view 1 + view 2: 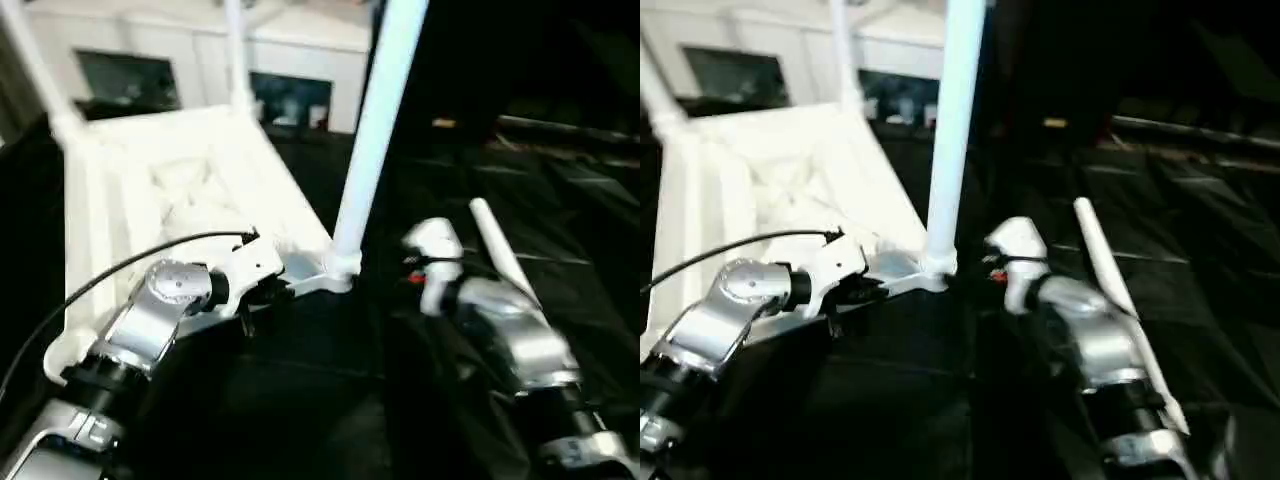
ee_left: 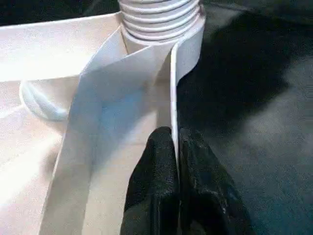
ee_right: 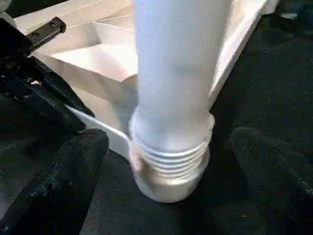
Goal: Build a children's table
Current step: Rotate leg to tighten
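Note:
The children's table top (image 1: 180, 190) lies upside down, ribbed side up, on the black work table. A white leg (image 1: 375, 130) stands upright in its near right corner socket (image 3: 166, 181), with several thread rings showing above the socket. My left gripper (image 2: 176, 147) is shut on the top's thin rim wall (image 2: 172, 88) just beside that socket. My right gripper (image 3: 168, 147) is open, one black finger (image 3: 63, 181) on each side of the leg's base, apart from it. Two more legs (image 1: 237, 50) rise from the far corners.
A loose white leg (image 1: 500, 255) lies on the black cover (image 1: 560, 200) just beyond my right forearm. A white cabinet with dark glass doors (image 1: 290, 95) stands behind the table. A black cable (image 1: 110, 270) arcs over my left wrist.

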`<state>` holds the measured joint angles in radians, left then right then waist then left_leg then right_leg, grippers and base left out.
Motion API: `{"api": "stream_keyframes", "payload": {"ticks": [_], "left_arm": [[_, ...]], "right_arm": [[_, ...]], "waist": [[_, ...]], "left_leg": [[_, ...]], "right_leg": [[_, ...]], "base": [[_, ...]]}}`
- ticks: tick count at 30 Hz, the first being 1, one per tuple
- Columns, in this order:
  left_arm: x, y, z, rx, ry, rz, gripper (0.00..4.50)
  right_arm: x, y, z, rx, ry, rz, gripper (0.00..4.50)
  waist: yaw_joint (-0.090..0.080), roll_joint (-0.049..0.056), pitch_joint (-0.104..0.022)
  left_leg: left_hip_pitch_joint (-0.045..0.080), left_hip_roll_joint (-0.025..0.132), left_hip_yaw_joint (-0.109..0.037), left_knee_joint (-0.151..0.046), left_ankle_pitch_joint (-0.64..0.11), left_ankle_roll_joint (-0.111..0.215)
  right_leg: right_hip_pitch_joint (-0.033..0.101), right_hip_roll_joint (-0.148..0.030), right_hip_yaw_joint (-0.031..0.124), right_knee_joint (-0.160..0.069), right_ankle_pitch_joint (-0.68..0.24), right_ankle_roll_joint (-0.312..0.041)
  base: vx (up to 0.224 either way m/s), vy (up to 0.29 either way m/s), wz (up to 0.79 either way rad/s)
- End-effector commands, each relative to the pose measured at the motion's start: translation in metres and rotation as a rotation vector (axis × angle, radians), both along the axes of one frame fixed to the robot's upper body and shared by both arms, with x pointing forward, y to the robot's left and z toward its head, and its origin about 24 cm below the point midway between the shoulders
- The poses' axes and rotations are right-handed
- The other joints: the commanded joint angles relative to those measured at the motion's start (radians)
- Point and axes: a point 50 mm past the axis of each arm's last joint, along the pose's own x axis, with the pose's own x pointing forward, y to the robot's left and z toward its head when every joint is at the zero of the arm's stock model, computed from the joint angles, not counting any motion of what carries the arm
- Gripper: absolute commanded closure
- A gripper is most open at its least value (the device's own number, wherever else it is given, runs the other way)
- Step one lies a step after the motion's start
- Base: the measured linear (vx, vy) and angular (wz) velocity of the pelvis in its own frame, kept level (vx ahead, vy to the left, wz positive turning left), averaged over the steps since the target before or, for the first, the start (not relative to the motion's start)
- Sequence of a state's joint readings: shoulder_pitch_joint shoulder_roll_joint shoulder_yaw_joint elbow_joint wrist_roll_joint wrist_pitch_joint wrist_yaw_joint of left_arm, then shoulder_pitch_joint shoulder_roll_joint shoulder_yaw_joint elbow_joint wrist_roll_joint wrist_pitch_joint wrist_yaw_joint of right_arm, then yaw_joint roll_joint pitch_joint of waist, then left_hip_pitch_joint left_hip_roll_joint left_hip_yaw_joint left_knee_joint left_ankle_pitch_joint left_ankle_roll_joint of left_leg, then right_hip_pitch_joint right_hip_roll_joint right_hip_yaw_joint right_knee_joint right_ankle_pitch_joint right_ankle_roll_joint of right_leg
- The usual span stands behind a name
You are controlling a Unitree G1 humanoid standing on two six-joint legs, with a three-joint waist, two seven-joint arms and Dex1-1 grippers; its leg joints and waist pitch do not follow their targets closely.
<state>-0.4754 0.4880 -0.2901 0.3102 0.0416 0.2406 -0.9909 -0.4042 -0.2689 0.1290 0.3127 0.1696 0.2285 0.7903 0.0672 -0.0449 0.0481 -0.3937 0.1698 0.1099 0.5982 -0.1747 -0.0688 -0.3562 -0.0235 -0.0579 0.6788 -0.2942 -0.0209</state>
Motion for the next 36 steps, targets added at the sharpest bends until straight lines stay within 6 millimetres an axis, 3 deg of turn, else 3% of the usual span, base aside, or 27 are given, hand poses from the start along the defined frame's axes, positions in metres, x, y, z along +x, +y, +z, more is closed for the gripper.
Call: {"api": "stream_keyframes", "payload": {"ticks": [1,2,3,5,6,11,16,32,33,36], "left_arm": [[-0.001,-0.004,0.009,-0.06,-0.039,-0.042,4.5],[-0.001,-0.004,0.009,-0.06,-0.039,-0.048,4.5],[-0.001,-0.004,0.01,-0.057,-0.044,-0.059,4.5],[-0.001,-0.004,0.01,-0.055,-0.046,-0.064,4.5],[-0.003,-0.004,0.012,-0.057,-0.055,-0.107,4.5],[-0.01,-0.006,0.018,-0.072,-0.028,-0.203,4.5],[-0.011,-0.007,0.018,-0.07,-0.024,-0.226,4.5],[-0.017,-0.017,0.015,-0.079,-0.009,-0.287,4.5],[-0.017,-0.018,0.015,-0.075,-0.01,-0.286,4.5],[-0.016,-0.018,0.013,-0.065,-0.007,-0.283,4.5]], "right_arm": [[0.0,-0.003,0.007,0.014,-0.016,0.006,0.06],[-0.001,-0.003,0.007,0.016,-0.017,0.009,0.06],[-0.001,-0.003,0.008,0.018,-0.017,0.016,0.06],[-0.001,-0.003,0.008,0.019,-0.017,0.018,0.06],[-0.002,-0.005,0.009,0.021,-0.012,0.036,0.06],[-0.005,-0.007,0.009,-0.005,0.012,0.11,0.06],[-0.013,-0.006,0.002,-0.101,0.01,0.192,0.06],[-0.005,0.007,-0.003,-0.076,-0.017,0.174,0.06],[-0.005,0.008,-0.004,-0.078,-0.019,0.184,0.33],[-0.006,0.009,-0.007,-0.089,-0.02,0.199,0.41]], "waist": [[0.008,0.015,-0.061],[0.008,0.015,-0.057],[0.01,0.013,-0.053],[0.015,0.012,-0.053],[0.02,0.009,-0.052],[0.034,0.007,-0.054],[0.051,0.004,-0.057],[0.058,0.007,-0.057],[0.058,0.007,-0.056],[0.059,0.007,-0.056]], "left_leg": [[0.038,0.079,-0.013,-0.067,-0.087,0.063],[0.041,0.082,-0.008,-0.071,-0.117,0.059],[0.038,0.08,0.006,-0.075,-0.161,0.043],[0.034,0.077,0.012,-0.074,-0.147,0.039],[0.035,0.075,0.021,-0.074,-0.145,0.035],[0.038,0.074,0.033,-0.072,-0.141,0.038],[0.036,0.074,0.042,-0.068,-0.098,0.06],[0.032,0.073,0.043,-0.07,-0.115,0.051],[0.032,0.073,0.042,-0.071,-0.119,0.05],[0.032,0.074,0.042,-0.072,-0.125,0.046]], "right_leg": [[0.054,-0.119,0.041,-0.073,0.328,-0.165],[0.05,-0.121,0.042,-0.079,0.26,-0.193],[0.055,-0.13,0.046,-0.093,0.123,-0.235],[0.056,-0.13,0.047,-0.096,0.096,-0.234],[0.048,-0.13,0.048,-0.1,0.068,-0.229],[0.039,-0.133,0.049,-0.099,0.067,-0.226],[0.034,-0.133,0.047,-0.093,0.125,-0.214],[0.031,-0.135,0.048,-0.095,0.102,-0.208],[0.031,-0.136,0.047,-0.096,0.097,-0.208],[0.032,-0.136,0.048,-0.097,0.089,-0.207]], "base": [[-0.07,0.043,0.03],[-0.066,0.045,0.01],[-0.066,0.045,0.01],[-0.055,0.045,-0.04],[-0.051,0.043,-0.05],[0.0,0.0,0.0],[0.0,0.0,0.0],[0.0,0.0,0.0],[0.0,0.0,0.0],[0.0,0.0,0.0]]}}
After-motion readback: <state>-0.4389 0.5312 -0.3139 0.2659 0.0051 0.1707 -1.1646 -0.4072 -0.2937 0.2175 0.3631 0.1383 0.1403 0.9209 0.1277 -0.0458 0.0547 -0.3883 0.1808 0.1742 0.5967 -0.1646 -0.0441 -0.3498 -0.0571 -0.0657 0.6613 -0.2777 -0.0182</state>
